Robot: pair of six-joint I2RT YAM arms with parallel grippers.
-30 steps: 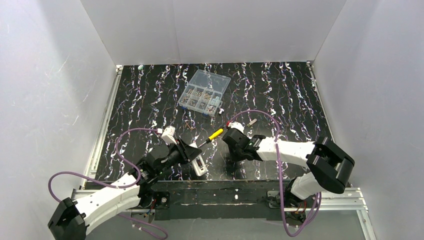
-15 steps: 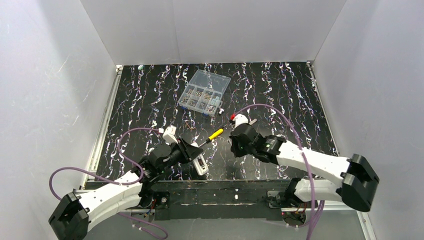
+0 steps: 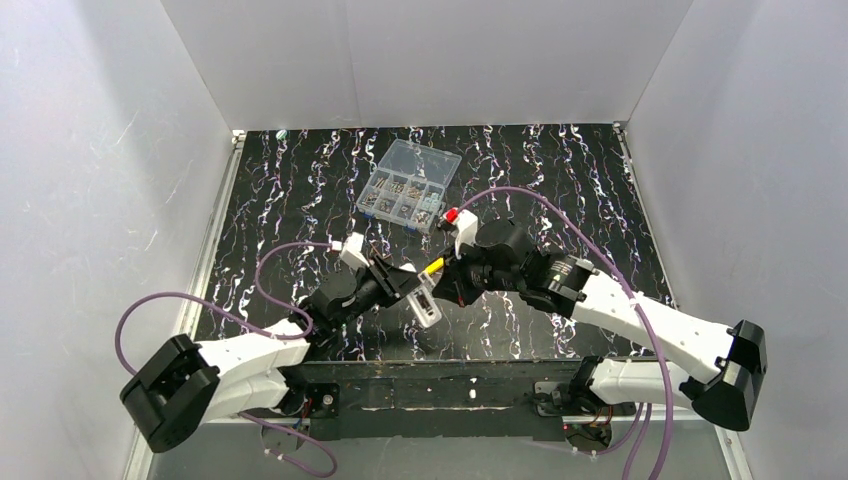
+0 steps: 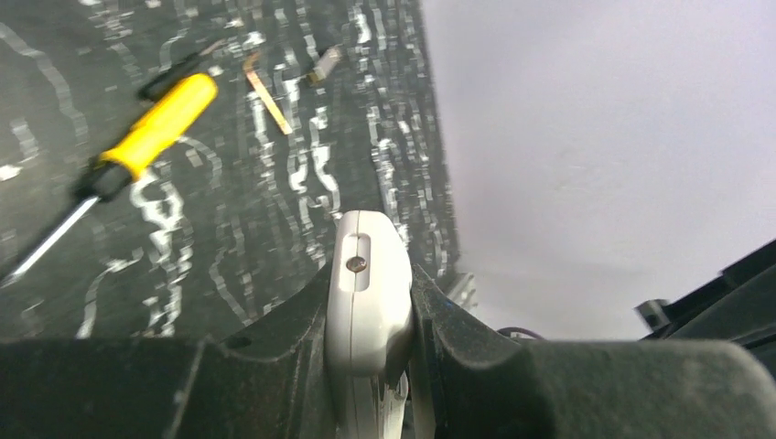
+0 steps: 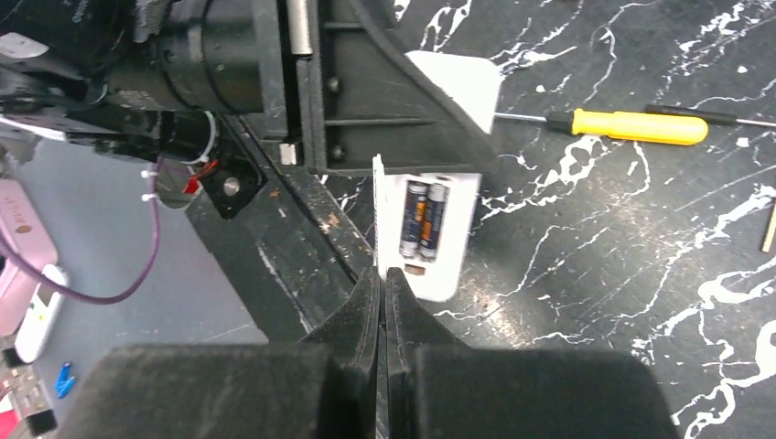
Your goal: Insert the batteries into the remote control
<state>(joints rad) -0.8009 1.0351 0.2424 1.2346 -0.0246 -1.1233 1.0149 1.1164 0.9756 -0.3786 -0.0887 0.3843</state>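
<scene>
My left gripper (image 3: 415, 292) is shut on the white remote control (image 3: 427, 306) and holds it tilted above the mat. In the left wrist view its rounded end (image 4: 368, 274) sits clamped between the fingers. In the right wrist view the remote (image 5: 450, 274) shows an open compartment with two batteries (image 5: 423, 219) lying side by side. My right gripper (image 3: 453, 283) is just right of the remote. Its jaws (image 5: 382, 274) are closed on a thin white battery cover (image 5: 376, 210), seen edge-on at the remote's left edge.
A yellow-handled screwdriver (image 3: 432, 267) lies on the mat beside the remote, also in the right wrist view (image 5: 631, 126). A clear compartment box (image 3: 408, 185) of small metal parts stands further back. A small brass strip (image 4: 268, 91) and a small metal cylinder (image 4: 325, 64) lie on the mat.
My left gripper has carried the remote to the right and further from the table edge. My right gripper has lifted, swung back and come down close against the remote.
</scene>
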